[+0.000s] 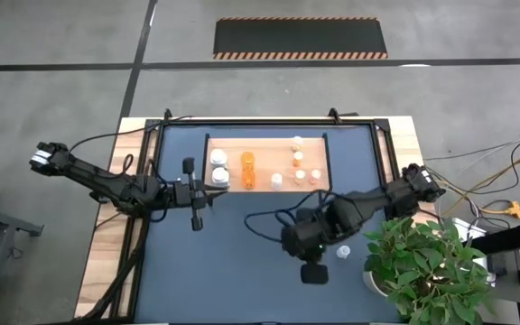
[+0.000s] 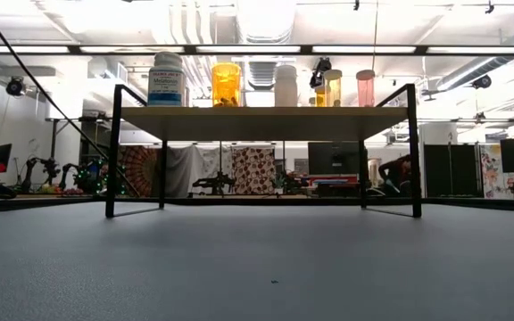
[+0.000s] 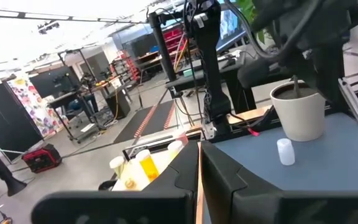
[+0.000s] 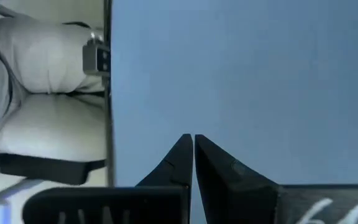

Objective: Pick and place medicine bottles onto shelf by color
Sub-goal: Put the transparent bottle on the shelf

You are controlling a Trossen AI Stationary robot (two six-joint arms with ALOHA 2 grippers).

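Note:
The shelf (image 1: 267, 164), a light-wood board in a black frame, stands at the far middle of the blue table. Several medicine bottles stand on it: white ones (image 1: 219, 170) at its left, an orange one (image 1: 248, 171) beside them, small pale-capped ones (image 1: 298, 162) to the right. In the low view they line the shelf top (image 2: 226, 85). One small white bottle (image 1: 343, 252) stands upright on the table near the plant, also seen in the left wrist view (image 3: 284, 151). My left gripper (image 3: 197, 177) is shut and empty, pointing level at the shelf's near left corner (image 1: 211, 190). My right gripper (image 4: 193, 142) is shut and empty, slanting down over bare table (image 1: 312, 264).
A green potted plant (image 1: 422, 271) in a white pot (image 3: 298, 112) stands at the table's near right corner, close to the loose bottle. Cables run along the table's left and right edges. Bare blue tabletop (image 1: 233, 271) lies in front of the shelf.

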